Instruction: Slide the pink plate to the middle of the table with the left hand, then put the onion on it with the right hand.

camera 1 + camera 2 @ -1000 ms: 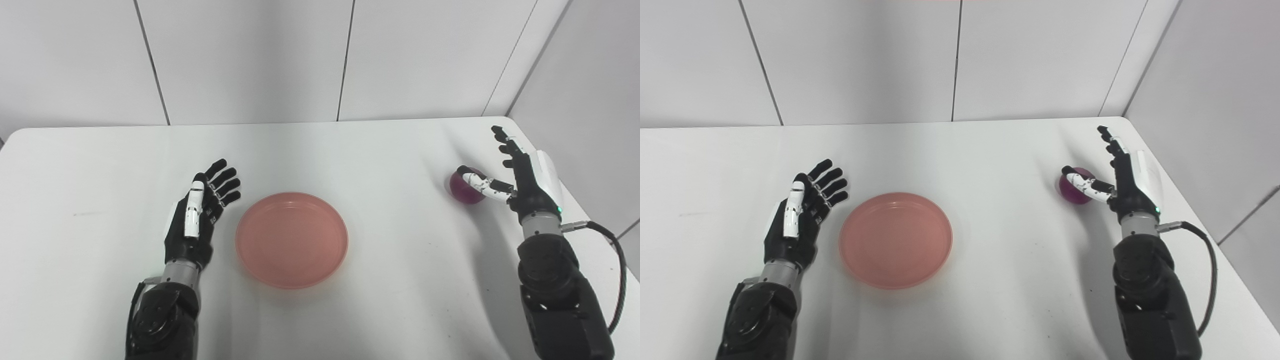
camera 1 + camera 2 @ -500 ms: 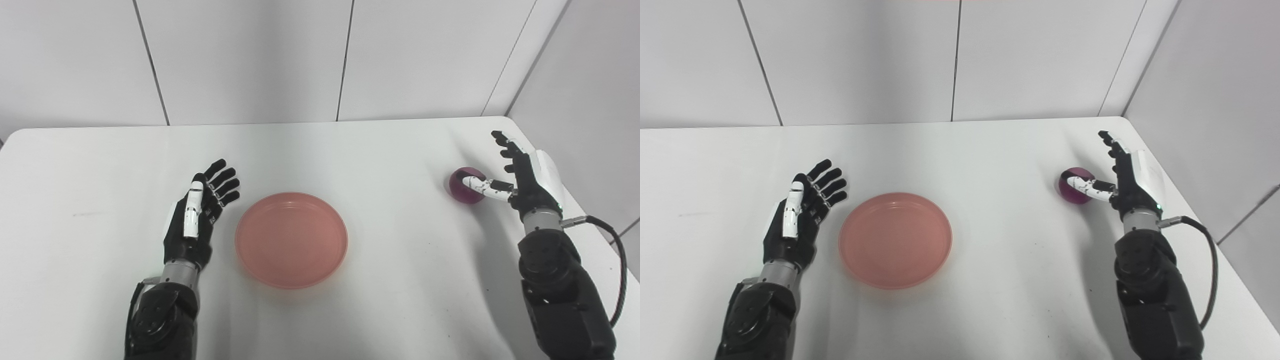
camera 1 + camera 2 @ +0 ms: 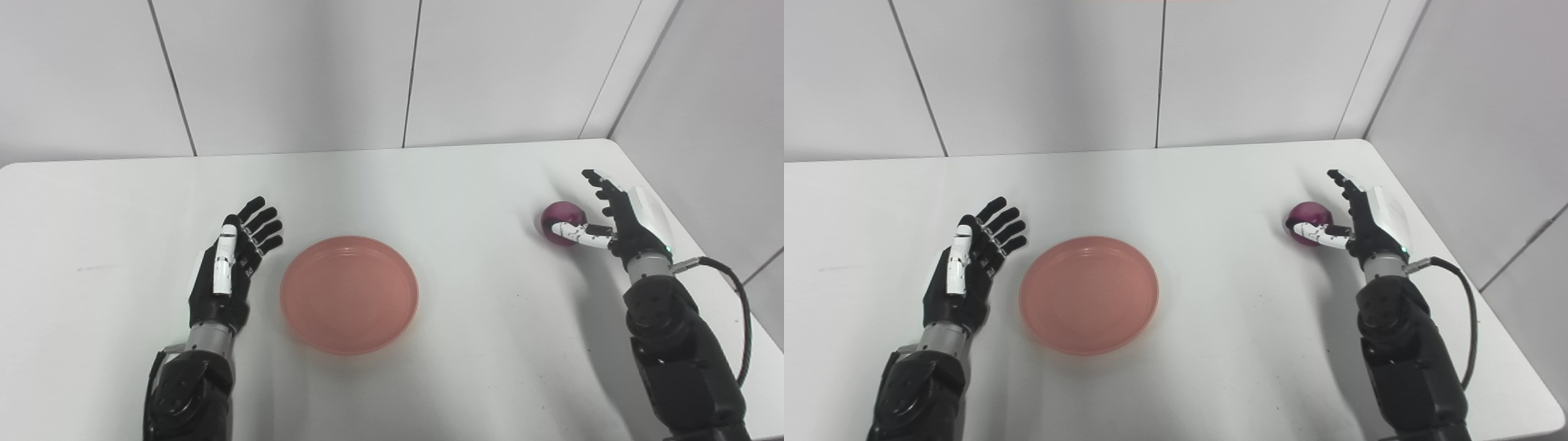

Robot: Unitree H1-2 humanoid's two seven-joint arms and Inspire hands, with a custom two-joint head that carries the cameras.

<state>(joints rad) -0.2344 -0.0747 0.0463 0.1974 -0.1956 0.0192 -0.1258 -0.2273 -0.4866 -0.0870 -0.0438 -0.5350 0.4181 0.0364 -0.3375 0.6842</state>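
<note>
The plate (image 3: 349,294) is lying empty near the middle of the tabletop (image 3: 429,184), a little toward the near edge. The left hand (image 3: 229,269) is hovering or resting just beside the plate's left rim, not touching it; its fingers (image 3: 260,220) are spread and pointing away from the robot, holding nothing. Whether its underside is touching the tabletop cannot be told from these views.

The onion (image 3: 560,214) is sitting on the tabletop far to the right, well apart from the plate. The right hand (image 3: 615,217) is standing just to its right, palm turned toward it, fingers (image 3: 1344,184) stretched out and apart rather than curled round it. The thumb (image 3: 576,231) is crossing in front of the onion's lower near side and is hiding part of it; it looks to be touching or nearly touching, but the pictures do not settle which. The outstretched fingers are passing beside and behind the onion, and whether any of them is meeting it is not clear. The onion is not being held.

Both forearms are being cut off by the bottom edge. A black cable (image 3: 738,324) is looping out from the right wrist.
</note>
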